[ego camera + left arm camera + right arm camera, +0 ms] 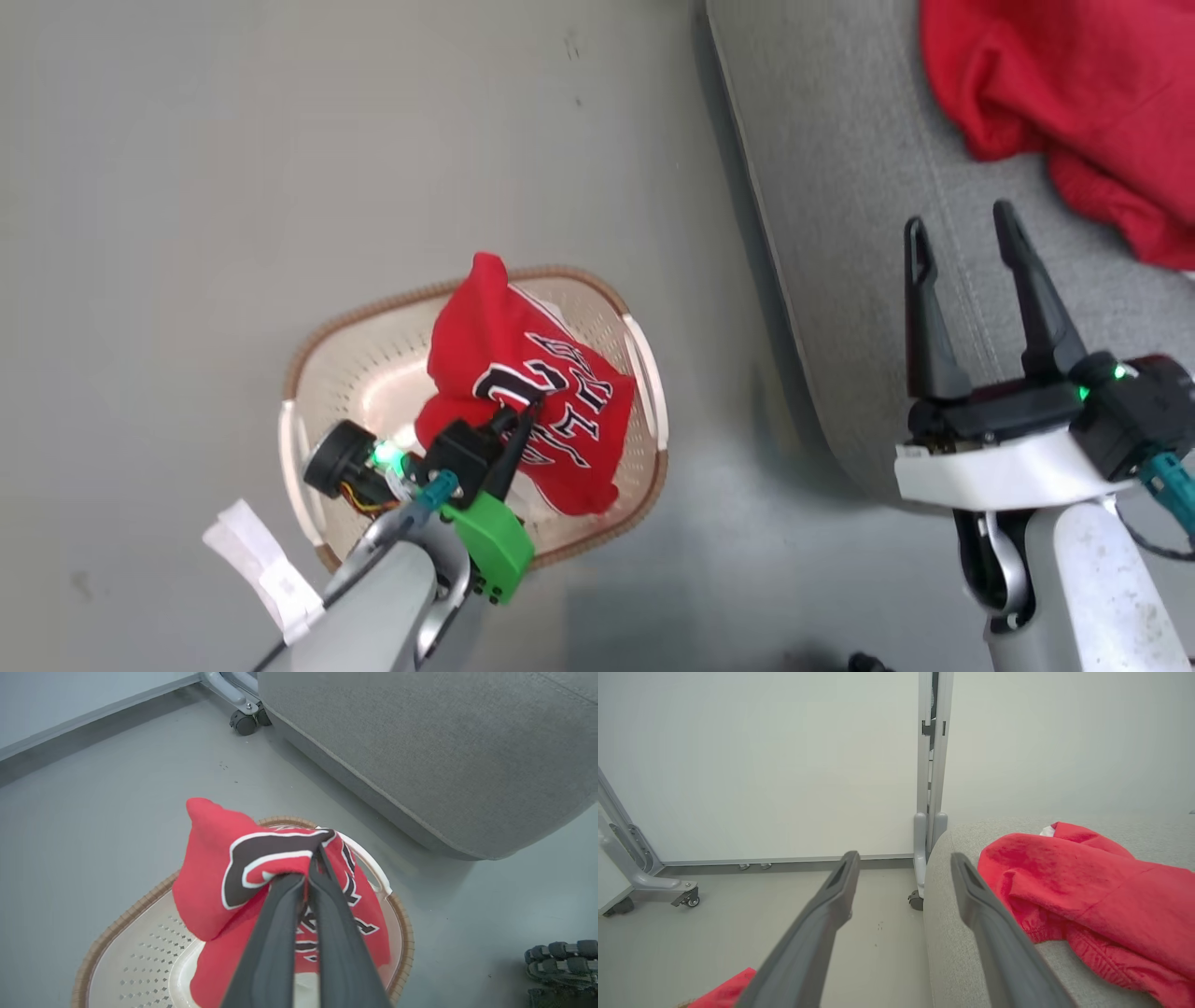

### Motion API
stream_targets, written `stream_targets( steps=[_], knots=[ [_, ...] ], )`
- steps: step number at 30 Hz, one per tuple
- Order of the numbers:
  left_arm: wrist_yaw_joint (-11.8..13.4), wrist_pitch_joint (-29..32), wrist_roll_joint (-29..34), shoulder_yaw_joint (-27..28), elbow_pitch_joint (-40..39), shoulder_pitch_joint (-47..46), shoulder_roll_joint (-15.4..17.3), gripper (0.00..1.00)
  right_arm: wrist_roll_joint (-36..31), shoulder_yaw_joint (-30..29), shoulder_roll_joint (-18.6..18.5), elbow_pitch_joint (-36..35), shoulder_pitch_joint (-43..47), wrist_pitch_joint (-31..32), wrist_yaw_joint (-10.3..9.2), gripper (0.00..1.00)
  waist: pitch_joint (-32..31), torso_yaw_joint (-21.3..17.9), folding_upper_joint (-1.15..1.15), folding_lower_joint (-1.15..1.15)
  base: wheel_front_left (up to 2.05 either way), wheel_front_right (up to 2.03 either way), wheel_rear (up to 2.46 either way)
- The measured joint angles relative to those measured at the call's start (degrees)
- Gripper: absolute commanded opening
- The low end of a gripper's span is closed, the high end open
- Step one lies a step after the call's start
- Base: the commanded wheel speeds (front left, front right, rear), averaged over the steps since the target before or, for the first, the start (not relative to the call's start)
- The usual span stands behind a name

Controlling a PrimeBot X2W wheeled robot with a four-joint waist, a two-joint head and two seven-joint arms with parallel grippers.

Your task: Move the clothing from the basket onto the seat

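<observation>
My left claw (309, 870) is pinched shut on the jersey (210, 872). It holds a fold right by a big black letter. The jersey hangs from my claw in a bunch, and its low end sits down in the basket (373, 313). The basket stands on the floor (187, 187).

The seat (840, 233) is off to my right, near the basket but not touching it. Its long edge runs away from me, and its top looks higher than the basket rim. So I think I must lift the jersey up first, then swing it right, over that edge.

My right claw (960, 217) is wide open and holds nothing. It hangs above the seat near its edge. The plain red top (1055, 84) lies on the seat just past it.
</observation>
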Motion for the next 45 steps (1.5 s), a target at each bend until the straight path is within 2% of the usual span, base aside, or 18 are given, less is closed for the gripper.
stream_targets(
  steps=[9,17,25,32,36,45],
  knots=[
    [0.2,0.0,5.1,6.4,-8.0,7.1,-1.6,0.0,0.0,1.1,-0.8,1.9,5.3,0.0,0.0,1.0,-11.6,2.1,0.0,0.0,0.0,0.0,0.0],
    [0.5,0.0,6.9,11.5,-15.1,11.8,-3.8,0.0,0.2,1.8,-1.1,3.3,10.8,0.0,0.0,1.0,-20.9,3.4,0.0,0.0,0.0,0.0,0.0],
    [0.3,0.0,8.4,15.3,-23.1,13.6,-5.0,0.0,0.6,3.4,-1.1,4.2,12.8,0.0,0.0,1.0,-27.4,4.4,0.0,0.0,0.0,0.0,0.0],
    [-0.3,-0.1,8.7,17.3,-25.9,14.5,-6.0,0.0,1.1,4.9,-1.1,4.5,14.0,0.0,0.0,1.0,-30.8,5.0,0.0,0.0,0.0,0.0,0.0],
    [-0.7,-0.1,9.3,17.1,-25.8,14.5,-6.3,0.0,2.2,7.8,-1.3,4.9,14.0,0.0,0.0,1.0,-31.1,5.3,0.0,0.0,0.0,0.0,0.0],
    [-1.6,-0.1,9.9,12.8,-25.3,13.2,-7.4,0.0,9.9,21.7,-4.2,7.5,11.5,0.0,0.0,1.0,-30.7,6.0,0.0,0.0,0.0,0.0,0.0]
  ],
)
